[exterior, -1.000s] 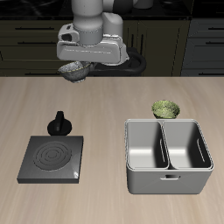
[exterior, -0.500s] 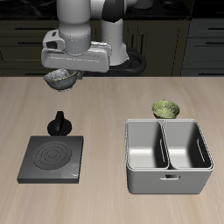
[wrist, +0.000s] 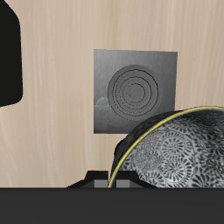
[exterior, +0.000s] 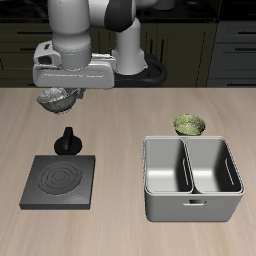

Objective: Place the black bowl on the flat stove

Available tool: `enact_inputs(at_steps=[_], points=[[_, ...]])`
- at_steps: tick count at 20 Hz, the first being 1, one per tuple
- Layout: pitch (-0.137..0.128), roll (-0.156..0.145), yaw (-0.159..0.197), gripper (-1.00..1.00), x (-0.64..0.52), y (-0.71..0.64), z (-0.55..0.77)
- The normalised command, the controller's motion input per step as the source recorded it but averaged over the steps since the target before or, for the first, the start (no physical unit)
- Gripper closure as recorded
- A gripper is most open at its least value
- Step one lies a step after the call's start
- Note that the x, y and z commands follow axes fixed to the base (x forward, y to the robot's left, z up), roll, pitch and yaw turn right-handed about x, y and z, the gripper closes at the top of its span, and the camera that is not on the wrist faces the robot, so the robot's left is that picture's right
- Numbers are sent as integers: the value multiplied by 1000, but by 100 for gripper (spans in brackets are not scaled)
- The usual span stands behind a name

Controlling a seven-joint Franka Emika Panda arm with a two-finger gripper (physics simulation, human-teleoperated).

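My gripper is shut on the rim of the black bowl and holds it high above the table, farther back than the flat stove. The bowl's grey-white patterned inside fills much of the wrist view. The flat stove, a black slab with pale concentric rings, lies near the table's front edge and also shows in the wrist view, beyond the bowl's rim. My fingertips show at the bottom of the wrist view.
The stove's small black knob stands just behind it, below the held bowl. A grey two-compartment bin sits across the table, with a green patterned bowl behind it.
My gripper has carried the black bowl sideways across the back of the table, away from the bin side, and a little lower, until it hangs behind the stove.
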Motion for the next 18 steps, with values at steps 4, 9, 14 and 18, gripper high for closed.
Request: enact_inputs(at_steps=[4, 9, 14, 18], points=[[14, -23, 20, 100, 279, -314, -38], [9, -1, 16, 100, 297, -362, -49], [-13, -21, 24, 100, 184, -178, -67], [-18, 24, 28, 100, 279, -89, -42]])
